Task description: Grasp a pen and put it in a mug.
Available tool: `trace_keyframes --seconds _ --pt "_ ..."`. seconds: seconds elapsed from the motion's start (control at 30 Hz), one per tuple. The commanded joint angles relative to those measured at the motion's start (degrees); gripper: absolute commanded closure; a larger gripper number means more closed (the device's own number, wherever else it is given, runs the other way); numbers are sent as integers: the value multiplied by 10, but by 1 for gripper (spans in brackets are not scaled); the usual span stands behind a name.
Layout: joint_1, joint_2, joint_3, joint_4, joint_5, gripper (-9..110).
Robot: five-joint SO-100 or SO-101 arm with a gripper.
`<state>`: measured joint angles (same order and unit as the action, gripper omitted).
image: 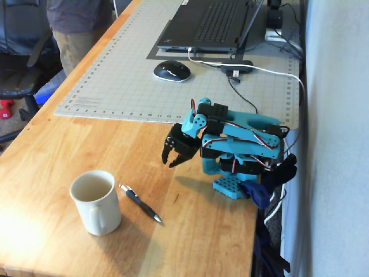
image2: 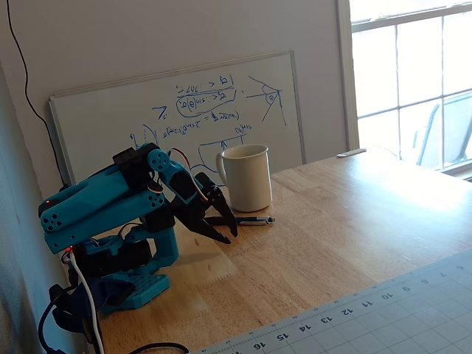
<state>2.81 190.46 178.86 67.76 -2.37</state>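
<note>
Pen [image: 140, 203] flat on the wooden table [image: 69, 144], just beside the mug [image: 95, 202] on its right in a fixed view, long axis diagonal, one end near the mug's rim side, the other slanting away toward the table's front edge. Mug upright, handle toward the camera. Gripper [image: 170, 160] hangs above the table beyond the pen, fingers slightly apart, holding nothing. Cutting mat [image: 115, 86], laptop [image: 207, 23] and mouse [image: 171, 71] lie farther off; a whiteboard [image2: 177, 118] leans on the wall behind the mug.
</note>
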Motion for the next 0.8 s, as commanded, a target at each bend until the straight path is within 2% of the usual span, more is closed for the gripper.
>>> trace_keyframes --seconds 0.0,0.57,0.77 --pt "1 15 -8 4 0 97" --pt "1 9 -12 -2 -7 97" --pt "-1 -111 -101 -3 -7 97"
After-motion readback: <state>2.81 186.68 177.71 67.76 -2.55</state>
